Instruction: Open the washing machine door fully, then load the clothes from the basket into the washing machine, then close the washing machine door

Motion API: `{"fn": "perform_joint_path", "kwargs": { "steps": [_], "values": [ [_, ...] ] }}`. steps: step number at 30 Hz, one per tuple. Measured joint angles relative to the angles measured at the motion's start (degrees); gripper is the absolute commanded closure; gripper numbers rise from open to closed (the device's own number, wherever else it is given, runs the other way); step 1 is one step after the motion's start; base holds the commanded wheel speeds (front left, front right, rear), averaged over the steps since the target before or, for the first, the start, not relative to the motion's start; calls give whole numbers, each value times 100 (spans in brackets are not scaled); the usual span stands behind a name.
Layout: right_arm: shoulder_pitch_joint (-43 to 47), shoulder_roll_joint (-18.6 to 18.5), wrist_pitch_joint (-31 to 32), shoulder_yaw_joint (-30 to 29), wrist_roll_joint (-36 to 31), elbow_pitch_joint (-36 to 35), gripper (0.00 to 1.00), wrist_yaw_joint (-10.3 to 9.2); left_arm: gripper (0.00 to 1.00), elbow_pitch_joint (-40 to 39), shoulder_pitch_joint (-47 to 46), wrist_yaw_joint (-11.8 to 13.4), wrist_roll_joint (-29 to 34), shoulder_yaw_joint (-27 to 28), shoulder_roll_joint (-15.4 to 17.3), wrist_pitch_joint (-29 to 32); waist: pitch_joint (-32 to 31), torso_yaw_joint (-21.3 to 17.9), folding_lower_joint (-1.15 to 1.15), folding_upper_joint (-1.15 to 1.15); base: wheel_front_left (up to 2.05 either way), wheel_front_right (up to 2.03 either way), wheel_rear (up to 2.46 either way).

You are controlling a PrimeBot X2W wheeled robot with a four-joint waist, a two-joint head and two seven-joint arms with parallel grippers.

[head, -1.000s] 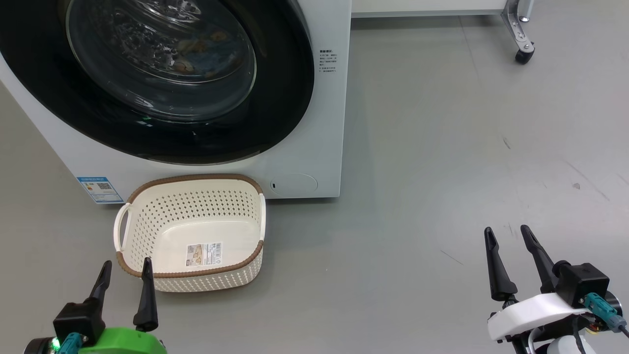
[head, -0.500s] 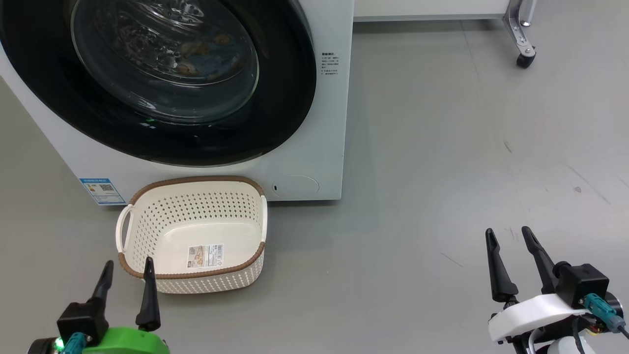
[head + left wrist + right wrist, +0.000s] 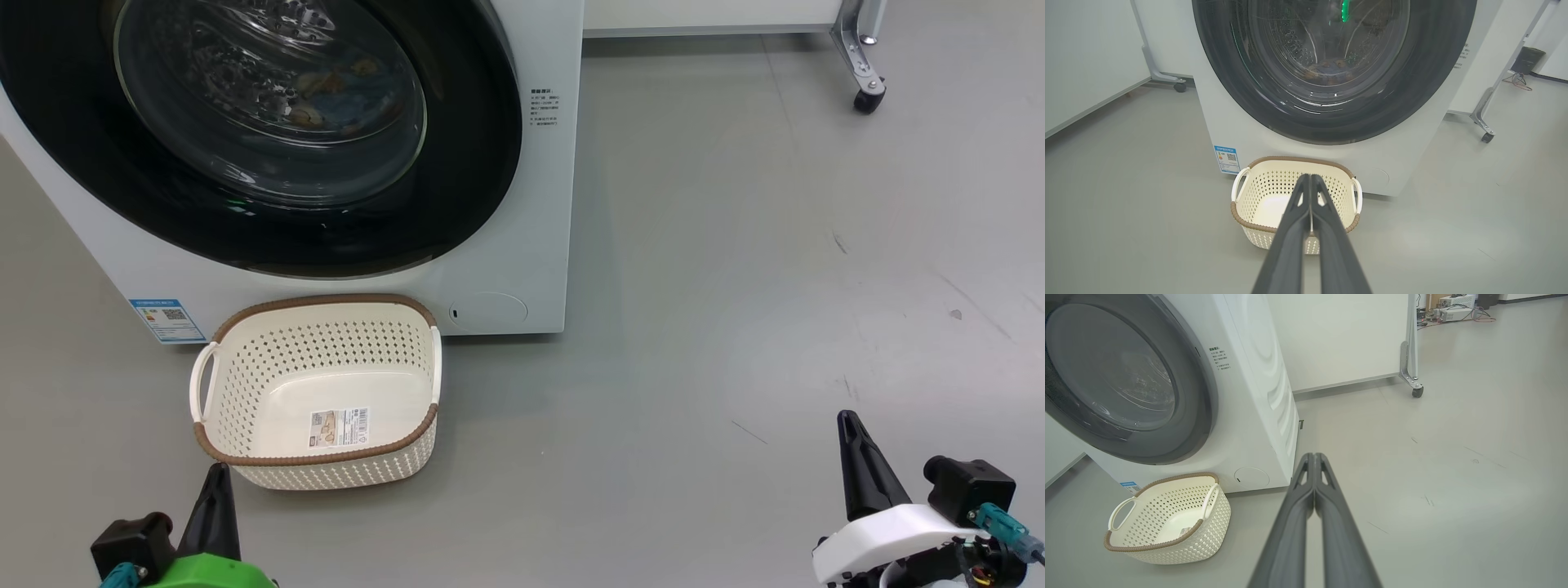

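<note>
On the head view the washing machine takes up the 11 o'clock part of the picture. The washing machine door lies shut, its black rim flat against the white front. Through the glass bowl I make out the clothes, blue with orange-brown patches, inside the drum. The basket stands upright on the grey floor at 6 o'clock from the door, just before the machine's base; I cannot tell whether they touch. A label sticker shows on its bottom. A blue sticker sits low on the machine front, at 10 o'clock from the basket.

My left gripper hangs at 7 o'clock in the picture, near the basket's near left corner. Its fingers are clenched together on nothing; the left wrist view shows them pressed tip to tip, pointing over the basket toward the door. My right gripper is at 5 o'clock, well apart from the basket, likewise clamped on nothing above the floor. A caster wheel stands at 1 o'clock.
</note>
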Motion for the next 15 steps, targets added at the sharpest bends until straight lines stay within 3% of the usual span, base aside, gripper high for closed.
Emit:
{"fn": "perform_joint_path", "kwargs": {
  "steps": [15],
  "values": [
    [-62, 36, 391, -235, 1407, 65, 100, 36, 100, 97, -114, 0, -1396, 68, -1, 421, -12, -47, 0, 0, 0, 0, 0]
  ]
}}
